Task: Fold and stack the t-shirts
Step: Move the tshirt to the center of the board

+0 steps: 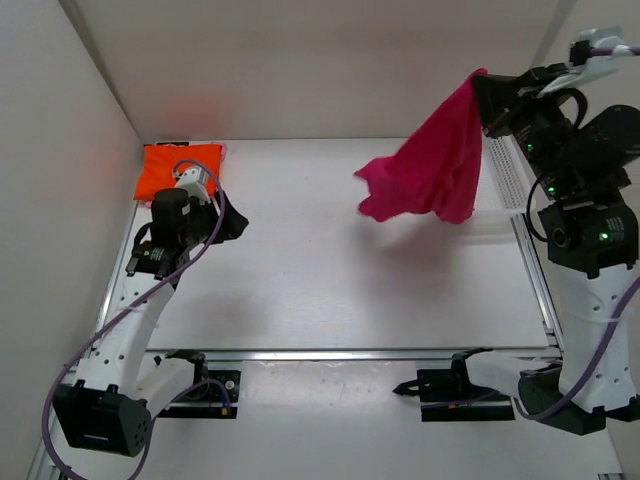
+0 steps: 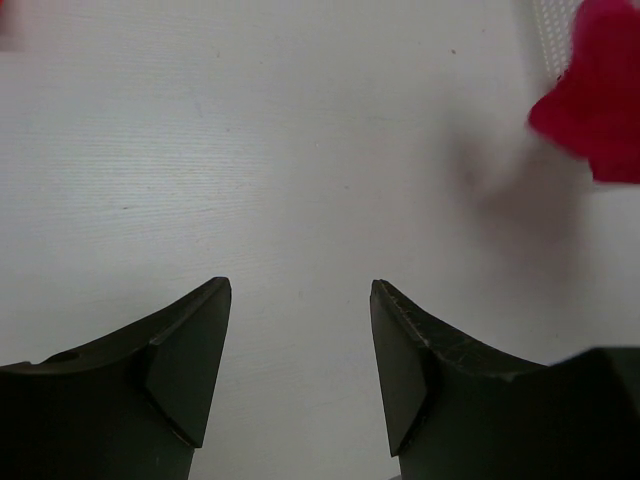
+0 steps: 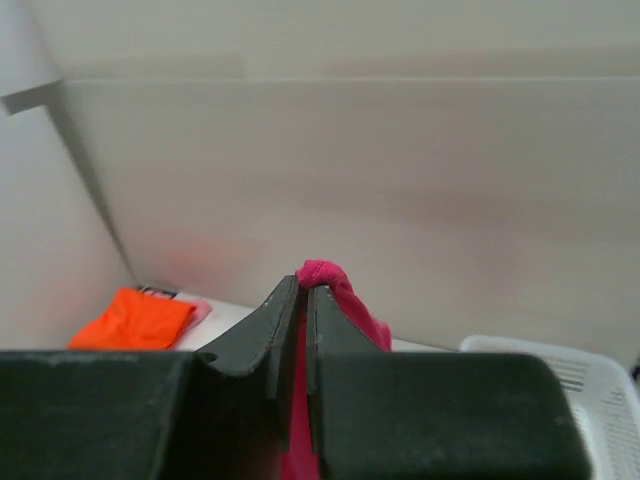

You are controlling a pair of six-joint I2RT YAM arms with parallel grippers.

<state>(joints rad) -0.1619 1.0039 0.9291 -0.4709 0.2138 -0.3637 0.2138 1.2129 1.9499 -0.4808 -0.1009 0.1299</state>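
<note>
Top external view shows the whole magenta shirt hanging in the air at the upper right, up off the table. Right wrist view shows only a small bunch of it, pinched tight in the right gripper. That view also shows the orange shirt lying flat at the lower left, with a bit of the pink shirt touching it. The right arm is lifted high near the white basket. The left gripper sits low over the table, fingers spread, holding nothing.
</note>
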